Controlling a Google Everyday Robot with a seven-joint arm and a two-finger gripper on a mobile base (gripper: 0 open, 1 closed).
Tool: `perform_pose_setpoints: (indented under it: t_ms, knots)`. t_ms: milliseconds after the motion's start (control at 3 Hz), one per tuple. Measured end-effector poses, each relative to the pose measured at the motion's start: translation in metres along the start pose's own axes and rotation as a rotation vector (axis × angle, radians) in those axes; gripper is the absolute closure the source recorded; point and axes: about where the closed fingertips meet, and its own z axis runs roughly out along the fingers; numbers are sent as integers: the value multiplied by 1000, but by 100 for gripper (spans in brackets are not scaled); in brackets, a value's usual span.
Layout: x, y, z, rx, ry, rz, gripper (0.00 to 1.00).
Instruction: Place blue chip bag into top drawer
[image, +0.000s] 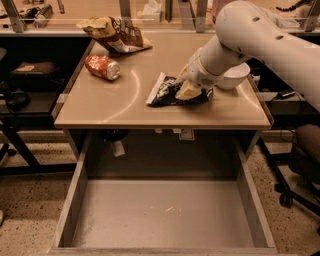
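The blue chip bag (165, 91) lies flat on the tan table top, right of centre, its white seam end pointing left. My gripper (188, 90) hangs from the big white arm and is down on the bag's right half, its yellowish fingertips (187, 91) touching the foil. The top drawer (165, 215) is pulled fully open below the table's front edge; its grey speckled bottom holds nothing.
A crushed red-orange can (102, 67) lies at the table's left. A yellow-brown chip bag (114, 33) lies at the back left. A white bowl (232, 77) sits right behind my wrist. An office chair (305, 160) stands at the right; dark shelving stands at the left.
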Motion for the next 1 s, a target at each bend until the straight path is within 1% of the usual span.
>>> perform_pose_setpoints:
  t_ms: [333,667,1000]
  knots:
    - [0,0,0,0,0,0,100]
    - [0,0,0,0,0,0,100]
    - [-4,14,-10,6,-16,-12,100]
